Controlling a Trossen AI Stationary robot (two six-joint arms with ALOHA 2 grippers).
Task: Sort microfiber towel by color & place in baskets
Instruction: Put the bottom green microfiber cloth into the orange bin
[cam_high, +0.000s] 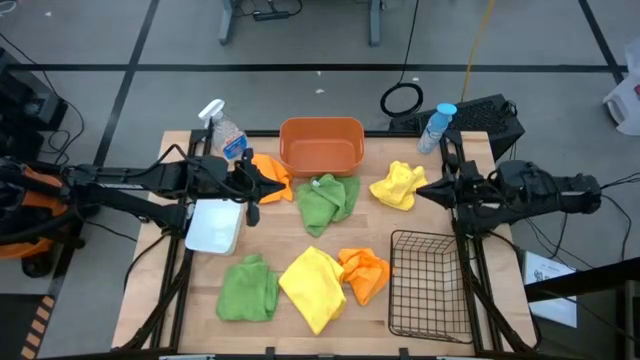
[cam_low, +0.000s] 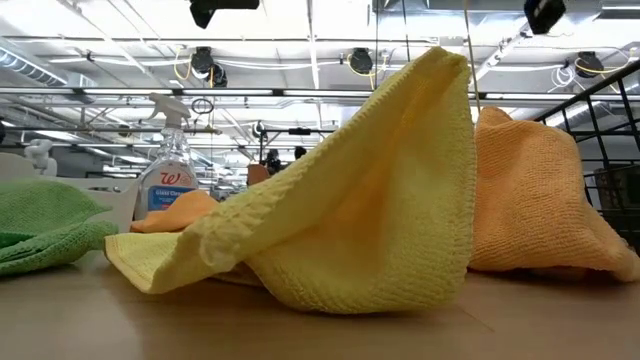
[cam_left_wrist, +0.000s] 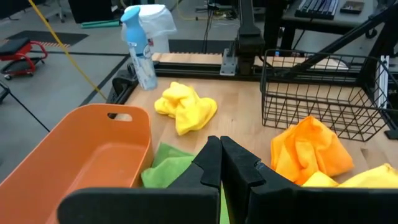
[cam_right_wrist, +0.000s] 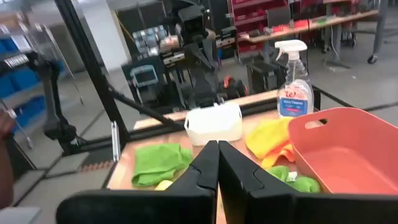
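Six towels are seen loose on the worktop (cam_high: 180, 300), none yet in a basket. Taken from the worktop's centre in the high view: an orange towel (cam_high: 272, 178) at 10 o'clock, a green towel (cam_high: 326, 198) just above centre, a yellow towel (cam_high: 397, 186) at 2 o'clock, a second green towel (cam_high: 249, 289) at 7 o'clock, a large yellow towel (cam_high: 313, 287) at 6 o'clock, and a second orange towel (cam_high: 364, 273) touching it at 5 o'clock. The orange tub (cam_high: 321, 147) is set at 12 o'clock, the white bin (cam_high: 214, 227) at 9 o'clock, the wire basket (cam_high: 430, 282) at 4 o'clock.

The left hand (cam_high: 252, 186) is held at 10 o'clock beside the first orange towel, fingers pressed together on nothing. The right hand (cam_high: 424, 191) is held at 3 o'clock, just beside the small yellow towel, fingers likewise together and empty.

The towels are judged light, soft and limp: they would sag and trail when lifted. A raised fold or crumpled peak is best pinched, since flat edges would give little purchase.
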